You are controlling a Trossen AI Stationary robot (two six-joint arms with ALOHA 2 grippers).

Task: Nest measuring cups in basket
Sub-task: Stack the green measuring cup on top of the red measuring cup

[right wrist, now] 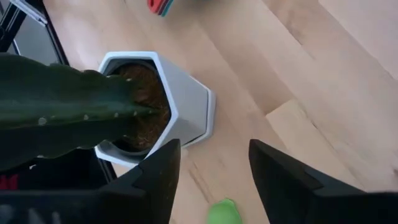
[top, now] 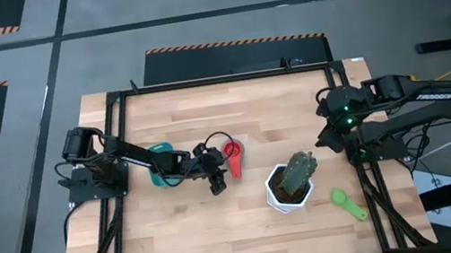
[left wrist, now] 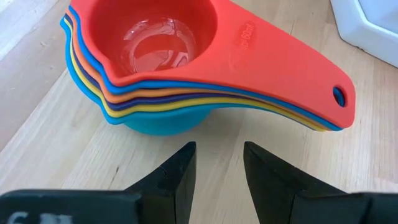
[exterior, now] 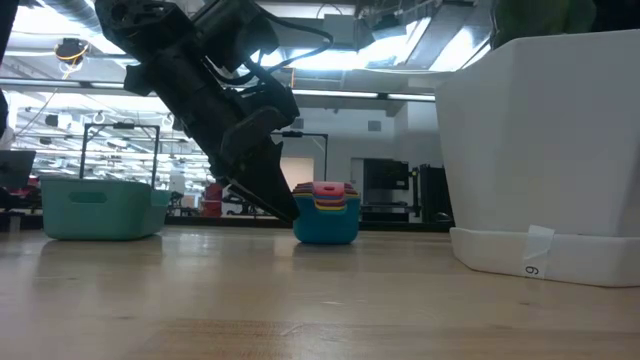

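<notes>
A nested stack of measuring cups (left wrist: 186, 68), red on top and blue at the bottom, stands on the table by the blue cup's base, mid-table (top: 234, 156). My left gripper (left wrist: 217, 165) is open just short of the stack, on its near-left side (top: 218, 184), with nothing between its fingers. The teal basket (exterior: 100, 207) stands left of the stack, partly under the left arm (top: 162, 166). A lone green measuring cup (top: 347, 203) lies near the right edge. My right gripper (right wrist: 214, 155) hangs open, raised at the right (top: 331, 134), above the pot and the green cup (right wrist: 224, 213).
A white hexagonal pot (top: 283, 192) with a green cactus (top: 301, 169) stands between the stack and the green cup, filling the low view's right side (exterior: 540, 150). A dark frame (top: 112, 99) borders the table top. Bare wood lies along the far and near sides.
</notes>
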